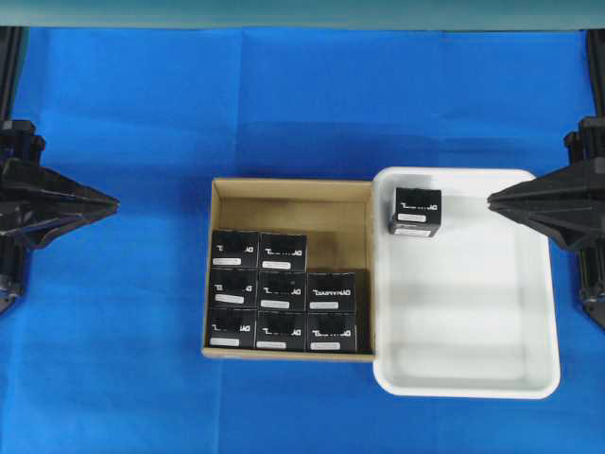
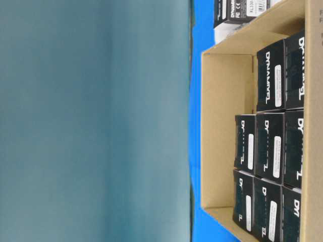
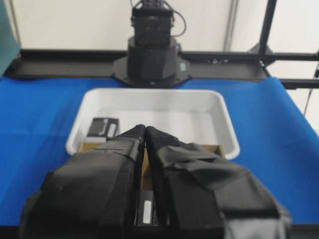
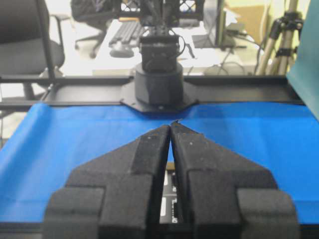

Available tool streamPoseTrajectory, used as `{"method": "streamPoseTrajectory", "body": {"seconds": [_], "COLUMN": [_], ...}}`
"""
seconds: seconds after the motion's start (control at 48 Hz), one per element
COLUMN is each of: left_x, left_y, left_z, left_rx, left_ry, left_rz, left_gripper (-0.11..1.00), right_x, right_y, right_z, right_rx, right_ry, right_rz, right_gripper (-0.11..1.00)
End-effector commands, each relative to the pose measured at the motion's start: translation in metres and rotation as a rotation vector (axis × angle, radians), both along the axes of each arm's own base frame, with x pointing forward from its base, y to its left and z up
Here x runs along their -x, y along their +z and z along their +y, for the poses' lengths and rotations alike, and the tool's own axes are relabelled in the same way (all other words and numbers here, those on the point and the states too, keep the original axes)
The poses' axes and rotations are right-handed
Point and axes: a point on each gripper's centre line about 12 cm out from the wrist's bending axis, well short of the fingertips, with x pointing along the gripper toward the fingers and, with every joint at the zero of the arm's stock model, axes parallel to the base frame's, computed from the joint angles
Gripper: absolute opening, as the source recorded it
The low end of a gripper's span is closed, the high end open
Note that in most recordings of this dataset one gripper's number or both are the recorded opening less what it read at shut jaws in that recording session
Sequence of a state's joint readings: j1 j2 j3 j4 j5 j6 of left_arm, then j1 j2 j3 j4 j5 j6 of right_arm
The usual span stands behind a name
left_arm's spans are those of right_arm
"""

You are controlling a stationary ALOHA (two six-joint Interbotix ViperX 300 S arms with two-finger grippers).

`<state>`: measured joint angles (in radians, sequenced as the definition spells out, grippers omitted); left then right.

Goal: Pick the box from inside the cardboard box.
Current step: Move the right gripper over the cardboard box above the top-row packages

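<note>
Left gripper (image 1: 113, 201): sitting parked at the left edge of the overhead view, well apart from everything; the left wrist view is showing its taped black fingers (image 3: 119, 149) pressed together, clenched on nothing.
Right gripper (image 1: 492, 200): sitting parked at the right edge, its tip just beside the tray's right rim; the right wrist view is showing its fingers meeting at the tips, clenched and empty.
Large shallow brown corrugated cardboard box (image 1: 288, 190): lying mid-table on the blue cloth, touching the tray's left wall.
Small black cuboid cartons with white lettering (image 1: 283, 288): 8 are sitting inside the cardboard box, in rows of 2, 3 and 3 going toward the near wall; the back strip and the slot at the right of the 2-carton row are showing bare floor.
White rectangular plastic tray (image 1: 468, 386): lying to the right of the cardboard box, holding 1 identical black carton (image 1: 416, 211) in its far-left corner.
Blue cloth (image 1: 113, 359): covering the table.
Progress: judging from the layout, 1 carton looks already transferred and 8 are waiting; neither arm is engaging any carton right now.
Next pick: probably the exposed right-hand carton of the 2-carton row (image 1: 283, 251), since it is offering open space on 2 sides.
Risk: the others are packed touching each other, so fingers are getting little room between neighbours.
</note>
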<state>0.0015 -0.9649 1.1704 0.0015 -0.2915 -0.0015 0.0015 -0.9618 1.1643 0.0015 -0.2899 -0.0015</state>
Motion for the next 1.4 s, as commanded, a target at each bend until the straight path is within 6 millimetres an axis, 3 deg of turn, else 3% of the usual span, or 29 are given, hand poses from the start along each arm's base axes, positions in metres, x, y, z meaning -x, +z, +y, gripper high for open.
{"method": "streamPoseTrajectory", "body": {"seconds": [0.0,0.062,0.208,0.583,1.146,1.375], "left_x": [-0.003,-0.003,-0.005,-0.006,-0.006,-0.006], "left_y": [0.007,0.006,0.003,0.003,0.002,0.002], "left_z": [-0.001,-0.002,-0.003,-0.003,-0.003,-0.003], "left_rx": [-0.001,-0.001,-0.002,-0.003,0.008,0.008], "left_ry": [-0.005,-0.01,-0.015,-0.015,-0.015,-0.015], "left_rz": [-0.006,0.011,0.069,0.183,0.196,0.196], "left_gripper": [0.14,0.08,-0.06,-0.06,-0.06,-0.06], "right_x": [-0.002,-0.004,-0.012,-0.055,-0.174,-0.211], "right_y": [0.0,-0.002,-0.003,-0.004,-0.015,-0.041], "right_z": [0.0,-0.001,-0.001,-0.002,-0.006,-0.015], "right_rx": [-0.017,-0.062,-0.178,-0.313,-0.233,-0.159], "right_ry": [0.001,-0.006,-0.009,-0.055,-0.105,-0.093], "right_rz": [0.003,0.044,0.196,0.657,1.2,1.351], "right_gripper": [0.14,0.14,0.0,-0.01,0.0,0.08]}}
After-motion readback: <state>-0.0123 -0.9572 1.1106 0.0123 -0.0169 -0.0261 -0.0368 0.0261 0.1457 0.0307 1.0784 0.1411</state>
